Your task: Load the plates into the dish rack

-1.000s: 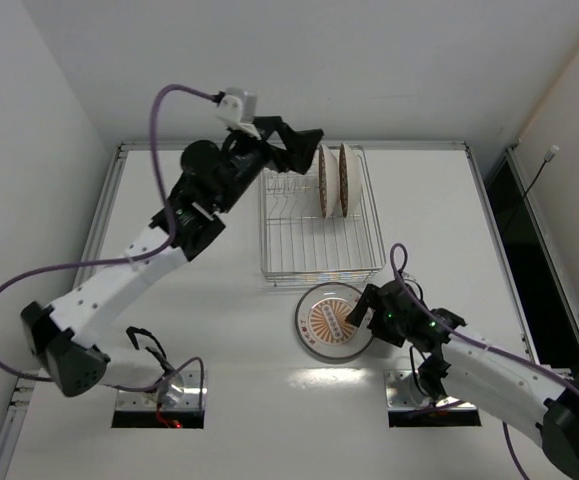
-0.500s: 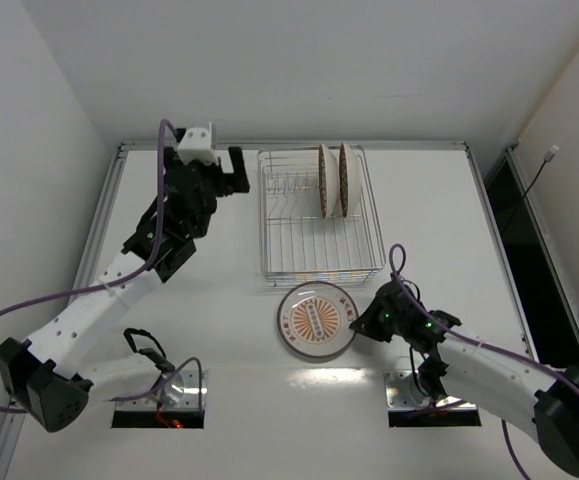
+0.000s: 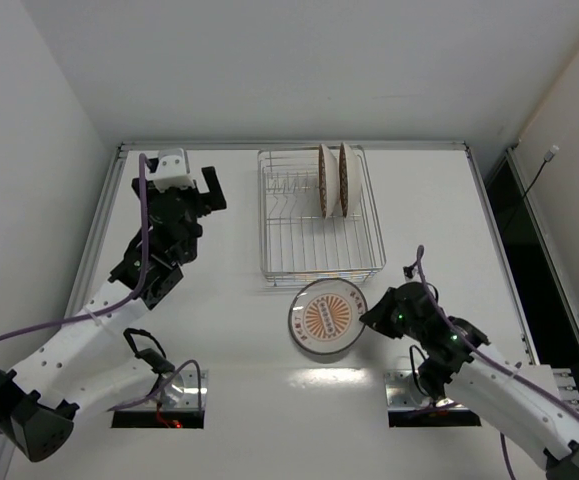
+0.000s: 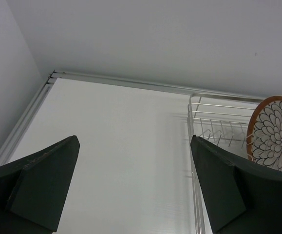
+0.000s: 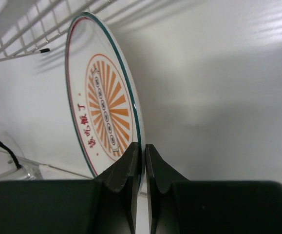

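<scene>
The right gripper (image 5: 143, 152) is clamped tight on the rim of the large sunburst plate (image 3: 327, 318), at the plate's 3 o'clock edge in the top view. A second ago its jaws stood wide around that same edge. The wrist view shows both fingers pinching the thin blue-edged rim, with the orange rays and red lettering facing left. The plate sits just beside the near edge of the dish rack (image 3: 299, 245), at the rack's 6 o'clock, in almost the same spot as a second ago. Whether it has left the table (image 3: 219, 300) I cannot tell.

The left gripper (image 3: 206, 192) has pulled away from the rack. A second ago it reached over the rack's far end by the standing plates. Now it hangs off the rack's 9 o'clock side, jaws spread wide and holding nothing.

The two small plates (image 3: 322, 180) stand upright on edge, side by side among the tines toward the rack's 1 o'clock corner, unmoved. One of them, flower-patterned, shows in the left wrist view.
</scene>
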### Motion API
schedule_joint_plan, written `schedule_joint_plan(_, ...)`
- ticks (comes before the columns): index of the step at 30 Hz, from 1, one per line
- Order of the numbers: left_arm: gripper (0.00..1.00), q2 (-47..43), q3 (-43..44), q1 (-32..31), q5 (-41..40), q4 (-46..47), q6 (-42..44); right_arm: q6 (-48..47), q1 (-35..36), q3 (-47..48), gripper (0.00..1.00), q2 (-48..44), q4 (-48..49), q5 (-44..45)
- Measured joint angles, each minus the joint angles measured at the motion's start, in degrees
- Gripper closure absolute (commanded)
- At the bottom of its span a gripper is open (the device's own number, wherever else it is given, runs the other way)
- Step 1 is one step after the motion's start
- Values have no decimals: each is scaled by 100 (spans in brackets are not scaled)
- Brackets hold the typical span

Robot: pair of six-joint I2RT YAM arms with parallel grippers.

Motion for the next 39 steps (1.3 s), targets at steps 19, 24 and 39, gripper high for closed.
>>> schedule_joint_plan(19,1,98,-2,0,-713,-13,0,-1779,111,3226,100,-614,-2767,1196)
schedule_joint_plan(24,1,96,-2,2,-780,-26,0,-2516,129,4607,100,538,-2754,2124)
schedule_joint_plan(39,1,66,0,2,-828,-46,-4,-4148,435,6551,100,3630,-1613,3799)
